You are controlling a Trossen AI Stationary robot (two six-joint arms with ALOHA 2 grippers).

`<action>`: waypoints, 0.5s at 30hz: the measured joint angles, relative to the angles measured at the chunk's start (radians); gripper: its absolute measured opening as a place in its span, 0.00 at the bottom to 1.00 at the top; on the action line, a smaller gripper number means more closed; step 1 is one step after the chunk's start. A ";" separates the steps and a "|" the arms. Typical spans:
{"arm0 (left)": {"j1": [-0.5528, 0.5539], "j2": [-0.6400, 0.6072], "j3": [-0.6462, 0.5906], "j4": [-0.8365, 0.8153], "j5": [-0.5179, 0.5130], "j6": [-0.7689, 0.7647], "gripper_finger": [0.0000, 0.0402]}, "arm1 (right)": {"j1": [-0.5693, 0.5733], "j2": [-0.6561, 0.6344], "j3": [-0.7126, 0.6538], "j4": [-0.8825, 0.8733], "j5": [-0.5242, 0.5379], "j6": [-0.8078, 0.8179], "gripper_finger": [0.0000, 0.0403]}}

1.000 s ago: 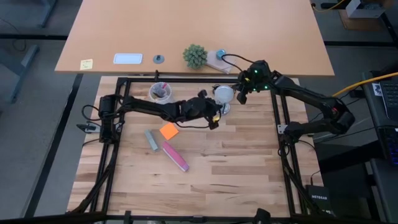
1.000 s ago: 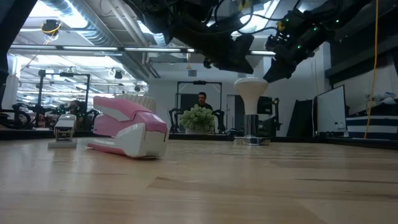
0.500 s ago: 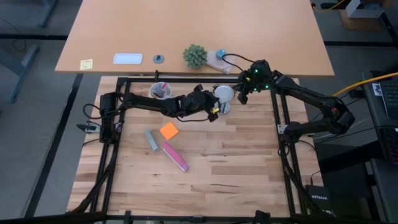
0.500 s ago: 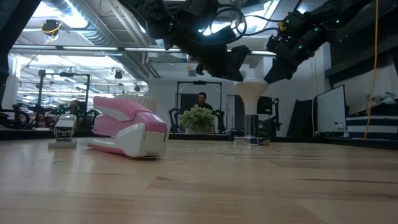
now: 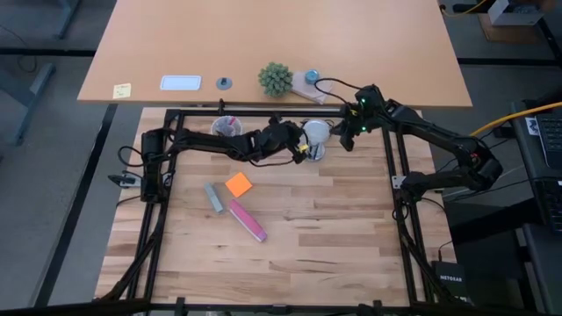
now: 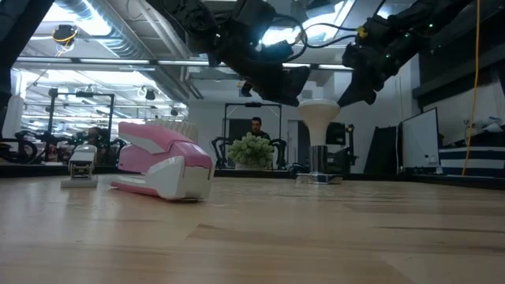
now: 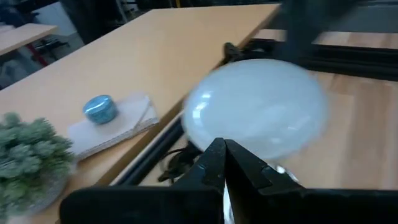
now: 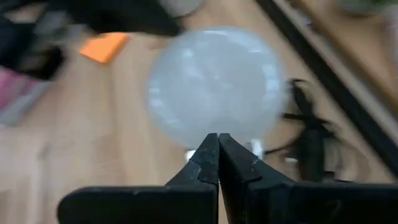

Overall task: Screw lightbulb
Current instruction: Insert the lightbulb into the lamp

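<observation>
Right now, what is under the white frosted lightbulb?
The white frosted lightbulb stands upright on a shiny round metal socket resting on the wooden table. Whether its screw base is fully seated cannot be seen; the socket covers it.

A robotics lab or open workshop hall. The low view shows exposed ceiling ducts (image 6: 87, 16) and strip lights above a long room, with black metal racks (image 6: 79, 118) and a person (image 6: 256, 126) seated far beyond the left pincer (image 6: 272, 88). In the high view a black frame (image 5: 167, 175) edges the butcher-block table (image 5: 334, 228), cables (image 5: 518, 118) trail across grey floor, and a second, paler table (image 5: 263, 44) stands behind the pincers
</observation>
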 joint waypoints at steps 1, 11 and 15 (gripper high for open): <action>0.005 0.000 0.000 0.003 0.001 -0.008 0.00 | 0.001 0.000 0.000 -0.001 -0.025 0.010 0.01; 0.038 0.002 0.000 0.016 0.028 -0.043 0.00 | 0.003 0.005 -0.003 -0.012 -0.134 0.024 0.01; 0.035 0.002 0.000 0.015 0.021 -0.043 0.00 | 0.003 0.003 -0.003 -0.009 -0.081 0.038 0.01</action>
